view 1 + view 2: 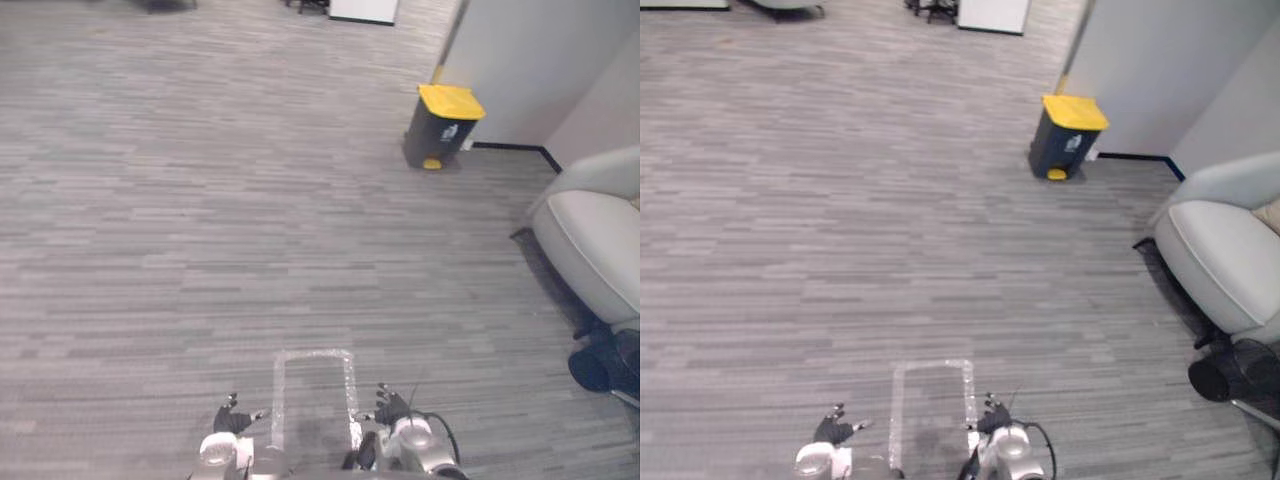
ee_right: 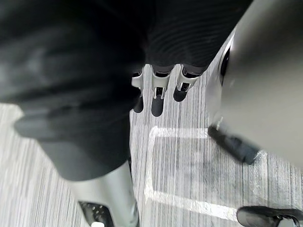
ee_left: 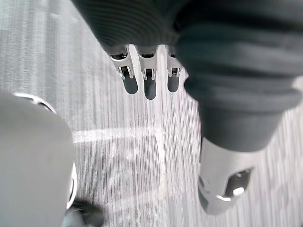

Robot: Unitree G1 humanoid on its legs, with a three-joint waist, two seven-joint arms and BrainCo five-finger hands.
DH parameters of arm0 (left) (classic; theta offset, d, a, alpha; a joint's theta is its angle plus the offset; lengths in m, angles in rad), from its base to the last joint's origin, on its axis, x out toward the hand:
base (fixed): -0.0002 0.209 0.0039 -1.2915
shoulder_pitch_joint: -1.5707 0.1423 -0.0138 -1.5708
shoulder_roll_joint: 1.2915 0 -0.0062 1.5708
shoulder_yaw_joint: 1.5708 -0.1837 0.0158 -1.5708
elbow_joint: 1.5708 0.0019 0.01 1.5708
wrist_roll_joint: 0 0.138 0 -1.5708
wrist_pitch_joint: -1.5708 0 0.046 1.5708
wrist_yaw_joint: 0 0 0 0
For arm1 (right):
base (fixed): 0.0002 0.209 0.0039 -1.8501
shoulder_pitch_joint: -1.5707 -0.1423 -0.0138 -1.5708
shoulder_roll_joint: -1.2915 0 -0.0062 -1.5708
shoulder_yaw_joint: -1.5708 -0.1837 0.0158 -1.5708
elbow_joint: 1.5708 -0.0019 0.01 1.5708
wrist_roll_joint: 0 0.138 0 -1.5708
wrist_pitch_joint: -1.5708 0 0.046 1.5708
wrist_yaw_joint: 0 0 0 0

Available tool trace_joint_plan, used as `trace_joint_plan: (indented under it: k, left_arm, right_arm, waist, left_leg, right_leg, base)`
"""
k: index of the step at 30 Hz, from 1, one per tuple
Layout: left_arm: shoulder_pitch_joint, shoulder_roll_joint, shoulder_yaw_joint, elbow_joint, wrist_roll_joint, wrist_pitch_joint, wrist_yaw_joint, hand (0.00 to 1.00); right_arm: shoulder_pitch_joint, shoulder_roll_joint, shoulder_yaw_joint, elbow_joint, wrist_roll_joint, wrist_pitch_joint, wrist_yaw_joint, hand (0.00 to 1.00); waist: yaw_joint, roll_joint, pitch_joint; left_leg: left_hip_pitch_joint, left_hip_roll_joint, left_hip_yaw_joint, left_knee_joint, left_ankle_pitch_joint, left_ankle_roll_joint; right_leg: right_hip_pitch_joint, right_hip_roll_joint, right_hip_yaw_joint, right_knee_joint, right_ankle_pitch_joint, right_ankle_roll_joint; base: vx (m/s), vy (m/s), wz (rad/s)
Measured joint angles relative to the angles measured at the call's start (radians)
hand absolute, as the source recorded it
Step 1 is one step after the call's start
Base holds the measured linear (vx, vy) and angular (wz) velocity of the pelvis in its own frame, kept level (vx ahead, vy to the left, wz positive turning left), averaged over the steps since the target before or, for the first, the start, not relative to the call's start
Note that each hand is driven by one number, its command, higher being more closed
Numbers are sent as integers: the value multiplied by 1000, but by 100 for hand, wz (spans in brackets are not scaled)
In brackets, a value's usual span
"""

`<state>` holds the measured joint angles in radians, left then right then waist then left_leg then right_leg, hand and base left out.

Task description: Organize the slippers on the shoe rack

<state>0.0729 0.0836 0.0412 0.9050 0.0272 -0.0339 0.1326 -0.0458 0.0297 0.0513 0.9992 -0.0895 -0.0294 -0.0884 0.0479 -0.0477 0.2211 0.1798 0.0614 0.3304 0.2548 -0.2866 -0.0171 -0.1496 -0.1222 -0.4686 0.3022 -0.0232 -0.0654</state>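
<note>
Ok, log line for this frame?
left hand: open, empty, low | right hand: open, empty, low | floor: taped outline between hands | ahead right: yellow-lidded bin, grey armchair

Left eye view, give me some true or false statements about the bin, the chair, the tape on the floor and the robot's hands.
1. The bin has a yellow lid. True.
2. The bin lies tipped on its side. False: it stands upright near the wall.
3. The taped outline lies between the left hand and the right hand. True.
4. The left hand is curled round a slipper. False: its fingers are straight and hold nothing.
5. The armchair stands on the robot's left. False: it is on the right.
</note>
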Motion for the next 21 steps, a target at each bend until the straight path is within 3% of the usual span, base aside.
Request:
trace_joint_plan:
  k: [1,3,5,6,7,9,11,12,13,14,15,17,18,21]
  left_arm:
    - [-9,-11,1,15,9,1,-3,0]
    - [-11,-32,-3,15,16,-1,-6,0]
    - [-16,-40,2,8,20,0,-9,0]
    - [-14,-41,3,4,21,0,-9,0]
    - [-15,-40,3,-2,21,0,-10,0]
    - [-14,-38,2,-13,21,-2,-9,0]
    - [-14,-38,2,-13,20,-3,-8,0]
    - [-17,-38,2,-12,20,-4,-5,0]
    - [-17,-39,2,-12,20,-4,-5,0]
    - [-18,-38,4,-10,18,-6,-4,0]
    - [-15,-39,4,-2,15,-7,-3,0]
    - [-19,-29,5,11,15,-7,-3,0]
    - [-19,-30,16,11,14,-7,-3,0]
    - [-17,-25,25,21,15,-7,-3,0]
  right_arm:
    - [-2,-19,-1,1,0,1,1,0]
    - [8,-32,-16,-4,1,-2,1,0]
    - [11,-37,-23,-7,2,-1,0,0]
    - [15,-33,-29,-6,3,0,-1,0]
    - [14,-31,-35,-4,4,1,-2,0]
    - [19,-38,-46,4,12,5,-9,0]
    - [14,-40,-46,4,12,6,-11,0]
    - [6,-38,-46,5,12,6,-11,0]
    - [9,-37,-46,5,12,6,-11,0]
    - [10,-37,-47,5,12,5,-11,0]
    - [14,-41,-47,6,11,4,-11,0]
    - [22,-33,-50,0,9,1,-9,0]
    - [32,-22,-51,-3,8,1,-8,0]
    - [39,-8,-52,-4,1,1,-7,0]
  waist:
    - [-1,16,-6]
    - [-10,46,-14]
    - [-10,79,-14]
    - [-4,77,-10]
    - [-1,80,-7]
    - [12,67,-6]
    - [10,67,-4]
    - [10,56,3]
    - [10,55,3]
    - [12,65,2]
    - [13,63,0]
    - [6,51,-7]
    - [15,42,-14]
    - [14,26,-30]
  left_leg:
    - [9,17,-15,25,-17,-20]
    - [-47,62,-46,181,-26,-34]
    - [-150,135,-95,457,-5,-51]
    - [-218,179,-130,626,-8,-46]
    - [-223,179,-137,642,-22,-47]
    - [-254,149,-167,539,-81,-52]
    - [-273,108,-237,404,-92,-52]
    - [-278,37,-391,233,-81,-56]
    - [-280,26,-425,208,-73,-58]
    - [-277,-5,-506,164,-5,-85]
    - [-252,-32,-517,148,56,-61]
    - [-240,-38,-446,140,39,-51]
    - [-225,-42,-373,130,39,-23]
    - [-200,-50,-298,97,39,-3]
  right_leg:
    - [16,11,-9,8,-37,-26]
    - [47,43,-9,-27,-70,-17]
    - [97,100,-4,-64,-93,-28]
    - [138,131,29,-70,-122,-37]
    - [151,137,43,-69,-125,-39]
    - [190,137,124,-77,-130,-37]
    - [196,133,181,-81,-125,-29]
    - [199,125,260,-88,-116,-7]
    - [199,122,273,-89,-115,0]
    - [196,117,319,-86,-115,23]
    - [184,118,383,-86,-116,54]
    - [184,96,430,-98,-106,79]
    - [174,76,484,-98,-101,97]
    - [152,51,503,-90,-99,111]
  base:
    - [375,-121,-9]
    - [294,-105,0]
    - [350,-117,-25]
    - [302,-62,-48]
    - [311,-31,-70]
    - [320,41,-105]
    - [236,146,-125]
    - [194,217,-132]
    - [176,230,-132]
    - [96,248,-115]
    - [96,253,-117]
    - [120,305,-104]
    - [116,286,-101]
    - [79,211,-89]
